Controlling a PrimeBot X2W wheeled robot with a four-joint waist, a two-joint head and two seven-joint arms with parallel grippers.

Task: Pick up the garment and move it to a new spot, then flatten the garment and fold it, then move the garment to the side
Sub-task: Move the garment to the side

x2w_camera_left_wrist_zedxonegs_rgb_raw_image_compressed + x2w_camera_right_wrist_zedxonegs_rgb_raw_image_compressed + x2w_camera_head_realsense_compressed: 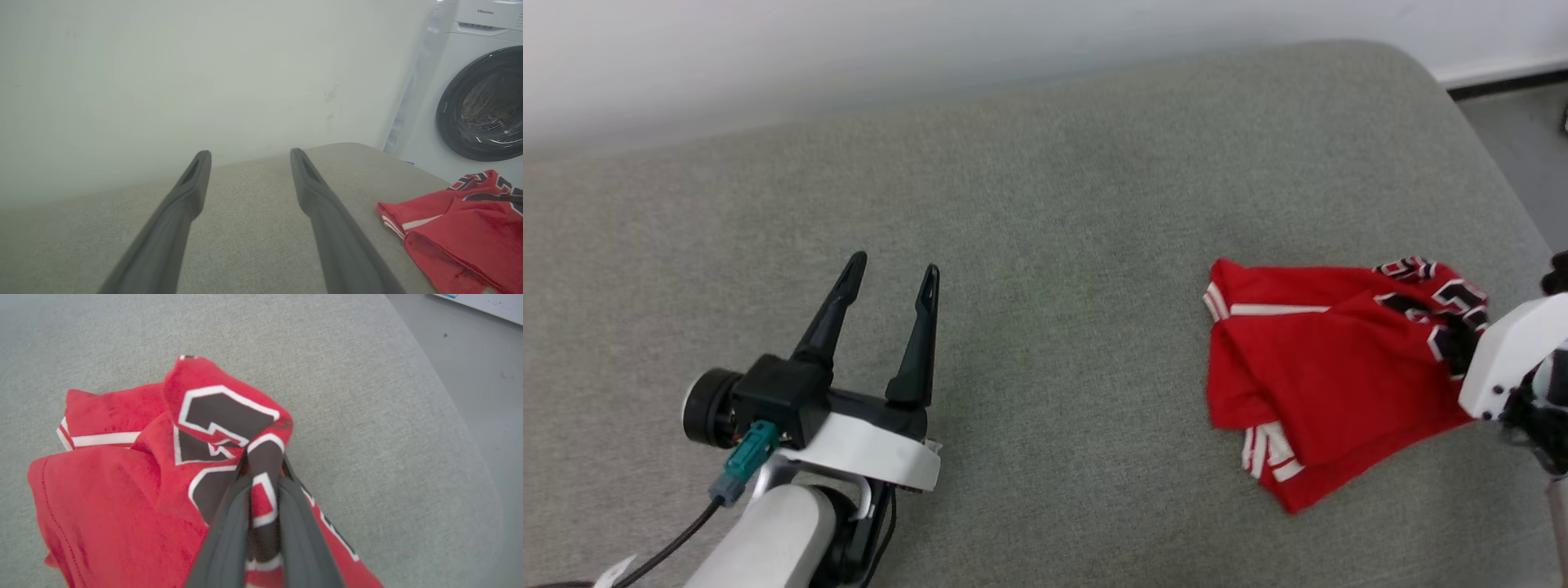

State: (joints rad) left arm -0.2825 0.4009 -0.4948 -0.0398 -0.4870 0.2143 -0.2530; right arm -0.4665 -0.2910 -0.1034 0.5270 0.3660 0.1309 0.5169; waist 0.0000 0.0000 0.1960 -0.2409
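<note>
Red Bulls T-shirt lies crumpled on the gray cushion, a lettered fold pinched between the right gripper's closed fingers, well apart from the left gripper's spread, empty fingers.

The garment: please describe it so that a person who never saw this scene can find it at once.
Look at the wide grey fabric surface; on its right part, near the rounded edge, lies the garment, crumpled. It is the one bright red thing there, with white stripes and black white-outlined lettering, and the right tool is shut on a fold of it.
</note>
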